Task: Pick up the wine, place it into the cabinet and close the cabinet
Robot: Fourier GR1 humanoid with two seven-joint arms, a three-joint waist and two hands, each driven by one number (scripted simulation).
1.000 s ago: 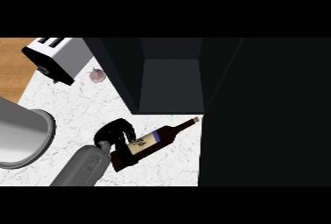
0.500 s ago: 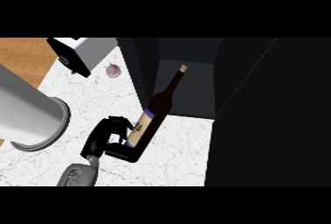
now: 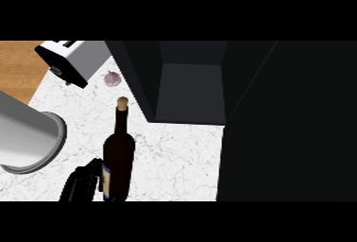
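One wine bottle (image 3: 118, 156), one toaster (image 3: 73, 60), one steel pot (image 3: 28, 137), one small purplish bulb (image 3: 113, 79) and one open dark cabinet (image 3: 188, 80) show at the white counter (image 3: 178, 151), with one hand, the left hand (image 3: 79, 183), at the lower edge. The bottle is just left of the cabinet's opening, its long axis running almost straight up the view, corked neck pointing to the far side near the bulb. The fingers (image 3: 89, 174) curl round its lower body
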